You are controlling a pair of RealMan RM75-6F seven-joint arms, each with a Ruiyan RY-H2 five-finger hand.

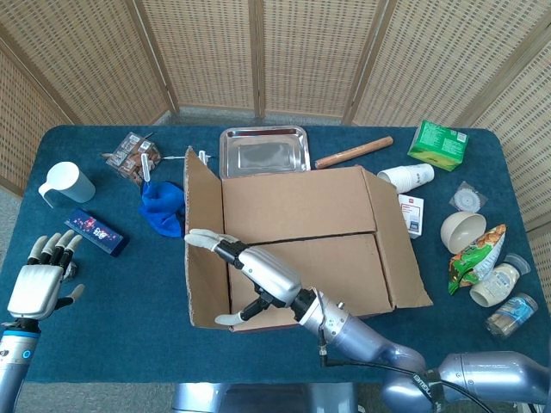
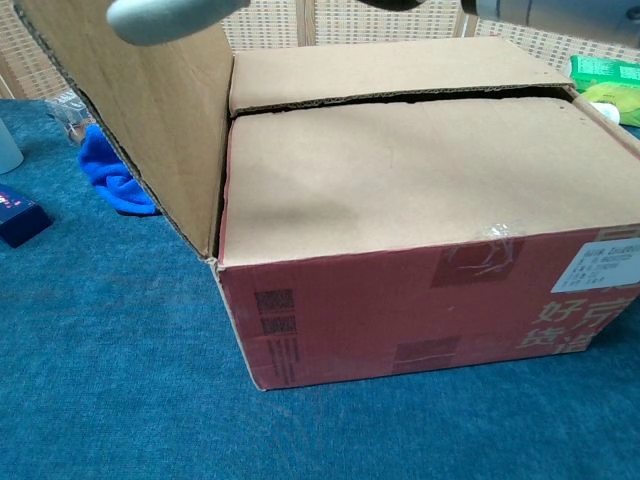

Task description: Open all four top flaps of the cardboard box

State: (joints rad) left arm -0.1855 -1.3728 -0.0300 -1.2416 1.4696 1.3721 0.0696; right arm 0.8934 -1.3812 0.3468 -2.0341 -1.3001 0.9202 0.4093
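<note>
1. The brown cardboard box [image 1: 301, 245] with red printed sides sits at the middle of the dark blue cloth-covered table [image 1: 112, 284].
2. Its left end flap [image 1: 203, 224] stands raised, and its right end flap [image 1: 398, 241] lies folded outward. The two long flaps [image 1: 297, 202] lie flat and closed, meeting at a seam across the top.
3. The right hand [image 1: 250, 275], silver with pale fingertips, reaches over the box's near-left corner, fingers spread and holding nothing; its upper fingers [image 1: 205, 237] lie at the raised left flap, though contact cannot be made out.
4. The left hand [image 1: 41, 284] hovers at the table's near-left edge, well apart from the box, fingers extended and apart, empty.
5. Beyond the box lie a silver metal tray [image 1: 263, 152] and a wooden rolling pin [image 1: 354, 152]; a blue crumpled cloth [image 1: 163, 206] lies just beside the raised flap.
6. A white plastic mug [image 1: 67, 183] and a dark blue small carton [image 1: 95, 231] lie at the left; a green packet [image 1: 438, 144] is at the far right.
</note>
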